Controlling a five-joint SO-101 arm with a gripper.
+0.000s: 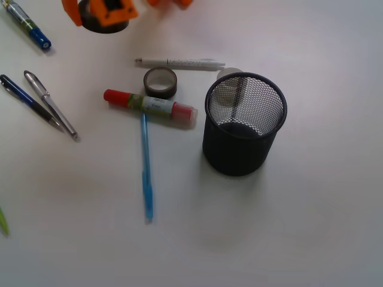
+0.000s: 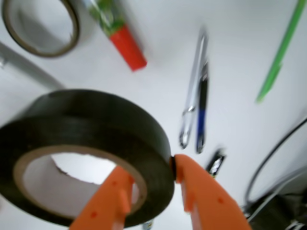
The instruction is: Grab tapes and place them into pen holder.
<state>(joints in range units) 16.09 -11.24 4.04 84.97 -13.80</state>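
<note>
At the top of the front view, my orange gripper (image 1: 106, 13) is shut on the wide black tape roll (image 1: 105, 25). The wrist view shows one finger (image 2: 114, 194) inside the black ring (image 2: 86, 143) and the other finger (image 2: 201, 196) pressed on its outer wall. The roll hangs above the table. A smaller grey-brown tape ring (image 1: 160, 82) (image 2: 41, 26) lies flat, left of the pen holder (image 1: 244, 122). This black mesh cup stands upright right of centre. A whitish ring (image 1: 228, 73) peeks out behind its far rim.
A red-capped glue stick (image 1: 149, 106) (image 2: 122, 38) lies between the grey-brown ring and a blue pen (image 1: 146, 170). A white pen (image 1: 179, 63) lies behind the ring. A silver pen (image 1: 51, 104), a dark blue pen (image 1: 30, 101) and a marker (image 1: 29, 25) lie left. Black cables (image 2: 273, 163) show near the arm.
</note>
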